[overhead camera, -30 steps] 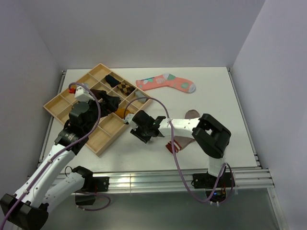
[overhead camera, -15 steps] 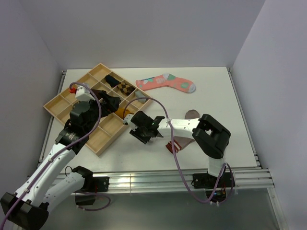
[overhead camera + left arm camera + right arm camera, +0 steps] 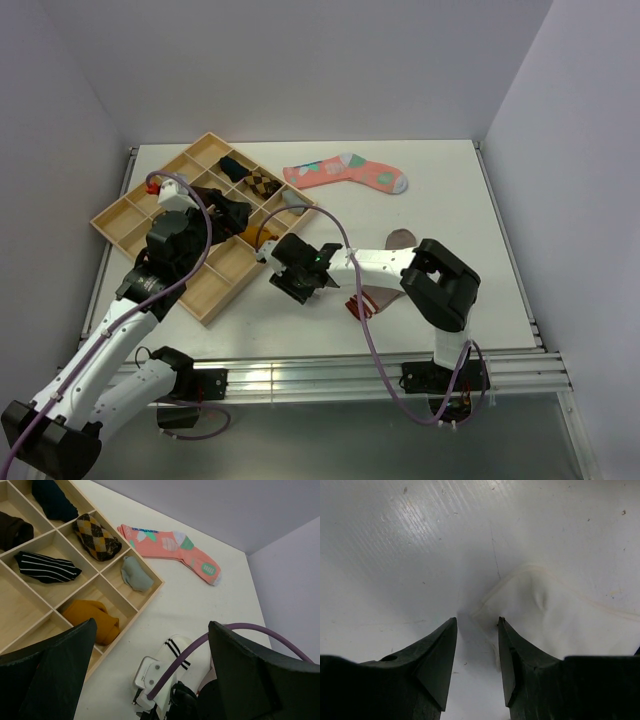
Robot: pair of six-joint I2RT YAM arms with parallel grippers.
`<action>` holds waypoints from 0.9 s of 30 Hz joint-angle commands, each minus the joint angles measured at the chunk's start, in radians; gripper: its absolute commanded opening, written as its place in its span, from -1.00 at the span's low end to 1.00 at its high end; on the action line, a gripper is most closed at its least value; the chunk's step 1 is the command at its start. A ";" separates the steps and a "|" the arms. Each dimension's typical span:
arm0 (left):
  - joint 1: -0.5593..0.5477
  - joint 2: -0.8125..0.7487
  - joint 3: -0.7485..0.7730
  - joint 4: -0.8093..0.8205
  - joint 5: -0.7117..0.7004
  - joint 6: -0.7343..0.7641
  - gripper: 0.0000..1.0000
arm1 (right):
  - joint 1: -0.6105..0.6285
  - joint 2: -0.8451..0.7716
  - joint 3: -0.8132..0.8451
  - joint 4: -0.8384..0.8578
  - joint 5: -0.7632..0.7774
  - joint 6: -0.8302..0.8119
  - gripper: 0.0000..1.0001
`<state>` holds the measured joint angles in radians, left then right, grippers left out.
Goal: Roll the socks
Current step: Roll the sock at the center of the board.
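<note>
The white ankle sock (image 3: 176,651) with dark cuff stripes lies flat on the table, mostly under my right arm. In the right wrist view its toe end (image 3: 555,620) lies against the right fingertip, one corner reaching into the gap. My right gripper (image 3: 477,621) is open by a narrow gap, low over the table; it also shows in the top view (image 3: 288,280). The taupe-brown sock (image 3: 386,297) with a red-striped cuff lies under the right arm near its base. My left gripper (image 3: 150,630) is wide open and empty, held above the middle of the tray.
A wooden compartment tray (image 3: 208,318) at the left holds several rolled socks; its rim (image 3: 150,592) shows in the left wrist view. A coral-pink sock (image 3: 345,173) with teal and white patches lies at the back of the table. A purple cable (image 3: 345,240) arcs over the right arm.
My right gripper has shifted slightly left and toward the near edge along the white sock. The left arm has barely moved.
</note>
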<state>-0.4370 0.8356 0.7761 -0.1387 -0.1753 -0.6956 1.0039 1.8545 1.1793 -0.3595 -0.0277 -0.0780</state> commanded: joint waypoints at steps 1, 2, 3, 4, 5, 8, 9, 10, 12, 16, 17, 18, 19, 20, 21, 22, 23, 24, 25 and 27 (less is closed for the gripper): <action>0.004 -0.001 0.008 0.036 0.013 0.018 0.99 | 0.007 0.021 0.040 -0.006 -0.005 0.000 -0.07; 0.004 0.002 0.006 0.039 0.013 0.019 0.99 | 0.006 0.026 0.039 -0.004 -0.005 -0.002 -0.07; 0.004 0.005 0.006 0.039 0.013 0.018 0.99 | 0.006 0.029 0.034 -0.004 -0.006 -0.003 -0.07; 0.004 0.007 0.005 0.040 0.013 0.018 0.99 | 0.004 0.034 0.033 -0.002 -0.008 -0.005 -0.07; 0.006 0.007 0.003 0.044 0.014 0.018 0.99 | 0.002 0.037 0.031 -0.002 -0.011 -0.006 -0.07; 0.004 0.010 -0.004 0.053 0.016 0.018 0.99 | -0.001 0.045 0.026 -0.002 -0.027 -0.011 -0.09; 0.004 0.010 -0.005 0.054 0.016 0.019 0.99 | -0.004 0.046 0.026 -0.006 -0.037 -0.011 -0.12; 0.004 0.010 -0.006 0.056 0.016 0.021 0.99 | -0.007 0.049 0.026 -0.007 -0.043 -0.009 -0.17; 0.006 0.014 -0.009 0.057 0.011 0.022 0.99 | -0.016 0.057 0.028 -0.012 -0.063 -0.012 -0.23; 0.006 0.017 -0.018 0.065 0.008 0.021 0.99 | -0.034 0.061 0.023 -0.032 -0.124 -0.025 -0.59; 0.006 0.017 -0.021 0.067 0.008 0.019 0.99 | -0.042 0.060 0.023 -0.038 -0.142 -0.026 -0.62; 0.006 0.019 -0.024 0.071 0.007 0.019 0.99 | -0.050 0.057 0.025 -0.044 -0.219 -0.038 -0.65; 0.006 0.016 -0.034 0.073 0.000 0.013 0.99 | -0.071 0.045 0.025 -0.067 -0.259 -0.049 -0.67; 0.006 0.013 -0.040 0.077 -0.003 0.010 0.96 | -0.085 0.037 0.025 -0.074 -0.296 -0.055 -0.69; 0.006 -0.003 -0.049 0.085 -0.003 0.011 0.94 | -0.099 0.029 0.026 -0.082 -0.335 -0.075 -0.69; 0.006 -0.009 -0.069 0.105 -0.004 0.008 0.93 | -0.112 0.019 0.031 -0.122 -0.436 -0.095 -0.69; 0.006 -0.018 -0.081 0.119 -0.001 0.007 0.86 | -0.146 0.015 0.036 -0.140 -0.474 -0.118 -0.69; 0.006 -0.027 -0.093 0.129 0.010 0.010 0.82 | -0.163 0.009 0.039 -0.154 -0.516 -0.134 -0.69; 0.006 -0.041 -0.122 0.187 0.031 0.014 0.78 | -0.183 0.011 0.042 -0.197 -0.611 -0.149 -0.68; 0.004 -0.056 -0.155 0.234 0.054 0.019 0.59 | -0.240 0.017 0.052 -0.229 -0.690 -0.176 -0.69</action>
<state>-0.4351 0.8177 0.6552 -0.0349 -0.1642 -0.6930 0.8249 1.8828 1.1919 -0.4839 -0.4965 -0.1883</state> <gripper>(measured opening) 0.821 0.162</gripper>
